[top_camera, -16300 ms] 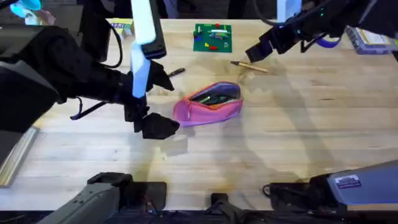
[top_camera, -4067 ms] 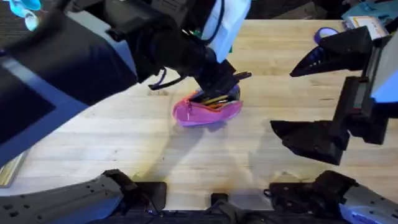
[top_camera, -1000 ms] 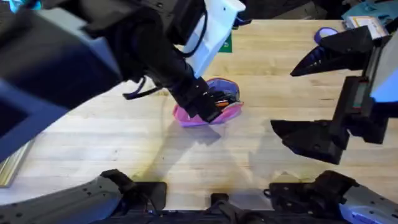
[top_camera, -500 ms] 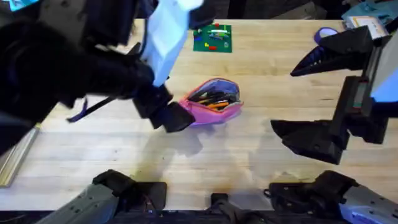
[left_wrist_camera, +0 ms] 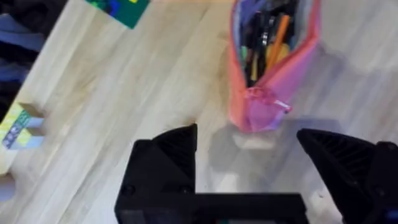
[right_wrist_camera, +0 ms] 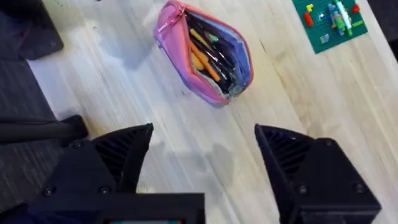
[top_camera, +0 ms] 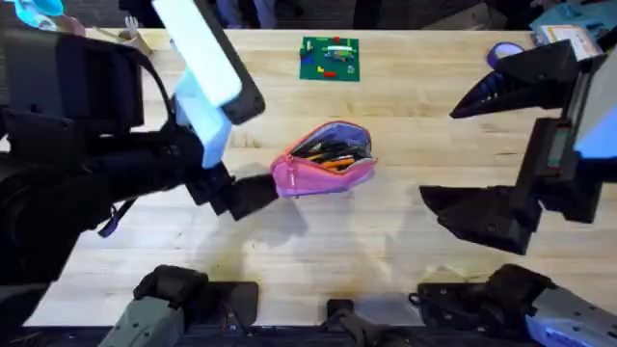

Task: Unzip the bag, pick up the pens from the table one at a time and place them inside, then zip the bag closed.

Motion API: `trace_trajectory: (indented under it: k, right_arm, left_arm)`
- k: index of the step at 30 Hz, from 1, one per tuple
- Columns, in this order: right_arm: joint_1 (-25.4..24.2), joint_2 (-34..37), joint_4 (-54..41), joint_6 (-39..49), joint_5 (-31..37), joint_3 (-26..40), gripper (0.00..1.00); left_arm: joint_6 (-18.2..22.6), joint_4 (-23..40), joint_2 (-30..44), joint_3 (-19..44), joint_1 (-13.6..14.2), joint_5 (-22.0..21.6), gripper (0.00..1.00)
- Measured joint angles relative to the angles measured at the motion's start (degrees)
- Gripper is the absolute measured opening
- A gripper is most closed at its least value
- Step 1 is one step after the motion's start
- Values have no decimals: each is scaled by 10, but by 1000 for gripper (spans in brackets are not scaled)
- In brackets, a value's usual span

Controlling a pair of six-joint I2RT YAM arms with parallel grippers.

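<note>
Overhead view: the bag (top_camera: 323,159) lies mid-table (top_camera: 405,280), unzipped, with pens (top_camera: 333,151) inside. The left gripper (top_camera: 253,193) sits just beside its pink end. The right gripper (top_camera: 482,154) hangs well apart, fingers spread.

Left wrist view: the fingers (left_wrist_camera: 165,158) stand apart and empty, flanking the bag's (left_wrist_camera: 267,56) closed end.

Right wrist view: the bag's (right_wrist_camera: 202,53) mouth gapes; the fingers (right_wrist_camera: 124,149) stand apart.

Handling: the fabric is probably soft, light and prone to sliding. Pin one end; take the zipper pull.
</note>
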State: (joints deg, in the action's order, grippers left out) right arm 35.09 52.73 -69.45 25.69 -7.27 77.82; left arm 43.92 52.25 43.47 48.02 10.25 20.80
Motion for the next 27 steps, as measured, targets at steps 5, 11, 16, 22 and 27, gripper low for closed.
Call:
trace_trajectory:
  k: [5,11,16,22,27]
  right_arm:
    - [0,0,0,0,0,0,998]
    - [0,0,0,0,0,0,997]
    - [0,0,0,0,0,0,998]
    - [0,2,0,0,0,0,998]
    - [0,14,0,0,0,0,998]
  left_arm:
    - [3,-3,1,-2,-25,-16,994]
    - [7,47,1,-2,-25,-59,994]
    - [59,64,1,-2,-25,-72,993]
    - [118,86,1,-2,-25,-58,993]
    - [147,97,1,-2,-28,-45,993]
